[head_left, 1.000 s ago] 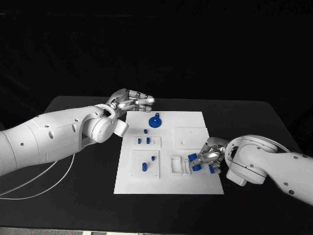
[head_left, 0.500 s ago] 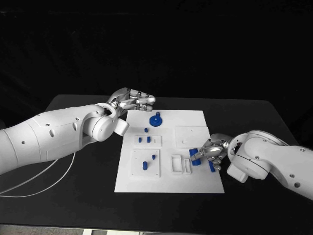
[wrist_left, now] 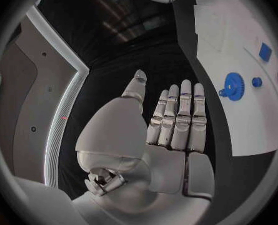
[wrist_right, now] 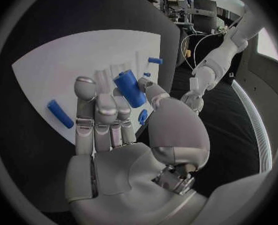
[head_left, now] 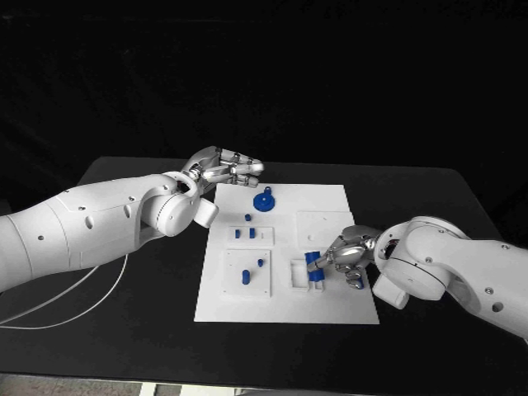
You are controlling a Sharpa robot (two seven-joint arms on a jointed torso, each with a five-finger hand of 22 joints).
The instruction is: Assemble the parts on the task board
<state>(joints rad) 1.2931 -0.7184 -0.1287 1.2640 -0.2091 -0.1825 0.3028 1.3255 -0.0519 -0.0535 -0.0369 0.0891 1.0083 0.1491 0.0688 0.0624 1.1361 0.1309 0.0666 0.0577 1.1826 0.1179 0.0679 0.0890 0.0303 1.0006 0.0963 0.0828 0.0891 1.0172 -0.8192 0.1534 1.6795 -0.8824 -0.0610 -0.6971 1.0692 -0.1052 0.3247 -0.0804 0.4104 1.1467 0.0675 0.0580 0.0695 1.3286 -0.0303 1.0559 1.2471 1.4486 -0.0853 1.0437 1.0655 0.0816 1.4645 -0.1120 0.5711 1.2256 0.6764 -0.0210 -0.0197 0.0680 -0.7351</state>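
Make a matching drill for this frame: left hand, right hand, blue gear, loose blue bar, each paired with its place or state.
1. left hand
2. right hand
3. blue gear
4. loose blue bar

A. lies flat on the task board, beside the fingers
B. holds a blue part
C. holds nothing, at the board's far corner
D. sits at the board's far end

Pairs: 1-C, 2-B, 3-D, 4-A
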